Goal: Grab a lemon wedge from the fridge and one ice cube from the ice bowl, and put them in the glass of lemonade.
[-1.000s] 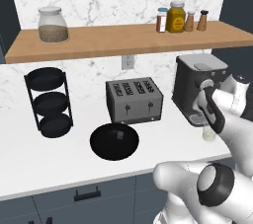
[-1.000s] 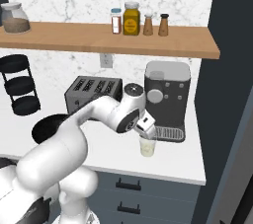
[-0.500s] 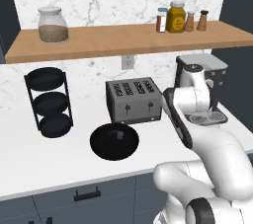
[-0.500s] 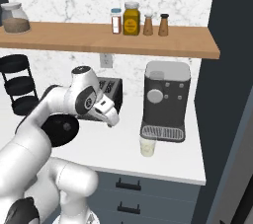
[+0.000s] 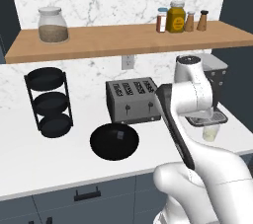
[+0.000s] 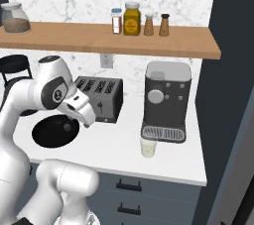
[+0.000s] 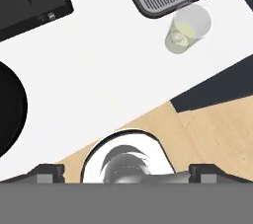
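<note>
White arm folded high, pincer empty, jaws spread wide, pointing down

Bright, even rendered light, soft shadows, sharp

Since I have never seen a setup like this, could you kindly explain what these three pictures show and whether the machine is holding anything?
The white jointed thing is a robot arm on a base that can drive, in a rendered kitchen. Two pictures come from cameras on that base, behind the arm to its left and right. The third looks along the hand itself, down at the white counter and the wooden floor.

On the counter stand a black three-tier rack, a toaster, a wide black ice bowl, a coffee machine and, in front of it, a small glass of lemonade. Jars and shakers sit on the wooden shelf above.

The jaws stand open and hold nothing.
</note>
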Controlling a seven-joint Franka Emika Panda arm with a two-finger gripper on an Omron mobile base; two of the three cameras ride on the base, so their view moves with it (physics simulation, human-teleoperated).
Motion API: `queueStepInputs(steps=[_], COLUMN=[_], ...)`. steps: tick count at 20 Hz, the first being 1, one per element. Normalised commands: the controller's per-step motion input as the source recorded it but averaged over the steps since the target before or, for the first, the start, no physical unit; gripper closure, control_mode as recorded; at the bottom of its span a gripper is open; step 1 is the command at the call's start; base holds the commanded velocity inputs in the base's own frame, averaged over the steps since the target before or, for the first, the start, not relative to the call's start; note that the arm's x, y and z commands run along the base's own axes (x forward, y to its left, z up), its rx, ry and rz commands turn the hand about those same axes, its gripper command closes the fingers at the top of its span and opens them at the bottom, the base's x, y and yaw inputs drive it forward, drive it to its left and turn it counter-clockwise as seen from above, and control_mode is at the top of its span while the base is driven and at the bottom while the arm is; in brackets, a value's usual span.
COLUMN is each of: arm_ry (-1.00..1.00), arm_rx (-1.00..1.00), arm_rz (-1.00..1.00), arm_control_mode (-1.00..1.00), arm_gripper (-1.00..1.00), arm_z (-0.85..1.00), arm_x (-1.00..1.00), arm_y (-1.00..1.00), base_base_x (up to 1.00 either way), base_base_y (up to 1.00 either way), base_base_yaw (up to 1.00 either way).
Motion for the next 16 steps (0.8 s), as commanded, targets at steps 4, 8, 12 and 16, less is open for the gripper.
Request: queueStepInputs(steps=[4,8,12,16], arm_ry=[0.0,0.0,0.0,0.0], arm_rx=[0.02,0.0,0.0,0.0], arm_rz=[0.09,0.02,0.0,0.0], arm_control_mode=[-1.0,-1.0,-1.0,-1.0], arm_gripper=[-1.0,-1.0,-1.0,-1.0], arm_z=[-0.01,0.0,0.0,0.0], arm_x=[-0.68,-0.06,0.0,0.0], arm_y=[0.06,0.0,0.0,0.0], base_base_x=[0.0,0.0,0.0,0.0], base_base_y=[0.0,0.0,0.0,0.0], base_base_yaw=[0.0,0.0,0.0,0.0])
